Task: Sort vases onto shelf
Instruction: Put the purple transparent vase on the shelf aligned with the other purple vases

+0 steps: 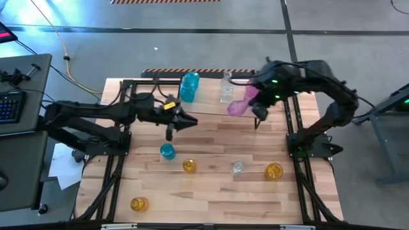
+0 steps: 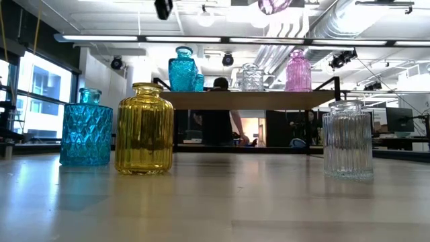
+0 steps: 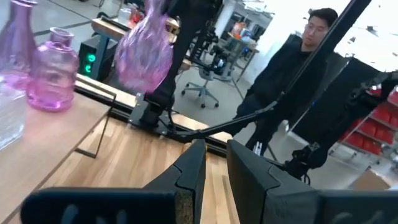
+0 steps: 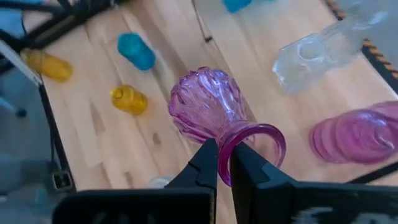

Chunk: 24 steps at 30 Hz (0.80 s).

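The right gripper pinches the rim of a pink vase between its fingers, holding it in the air beside the shelf, toward two o'clock on the table. On the shelf stand two teal vases, two clear vases and two other pink vases. The left gripper hangs over the table's middle, its fingers slightly apart and holding nothing. Toward six o'clock sit a small teal vase, three yellow vases and a clear jar.
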Each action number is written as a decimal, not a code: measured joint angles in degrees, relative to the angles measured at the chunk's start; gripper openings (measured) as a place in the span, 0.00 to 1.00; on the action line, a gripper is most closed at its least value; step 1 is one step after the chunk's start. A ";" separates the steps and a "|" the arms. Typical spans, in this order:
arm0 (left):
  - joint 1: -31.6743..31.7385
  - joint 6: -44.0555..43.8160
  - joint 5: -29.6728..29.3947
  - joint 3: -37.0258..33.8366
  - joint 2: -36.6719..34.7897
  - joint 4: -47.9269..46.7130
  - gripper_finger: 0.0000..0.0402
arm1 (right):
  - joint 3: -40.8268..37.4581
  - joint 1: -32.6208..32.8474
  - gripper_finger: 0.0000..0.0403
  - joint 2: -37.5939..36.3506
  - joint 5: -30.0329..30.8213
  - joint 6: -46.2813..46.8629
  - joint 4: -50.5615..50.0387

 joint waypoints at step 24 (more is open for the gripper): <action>-0.28 3.72 1.06 13.32 15.50 0.88 0.14 | -30.08 6.47 0.00 -16.55 1.02 10.51 0.92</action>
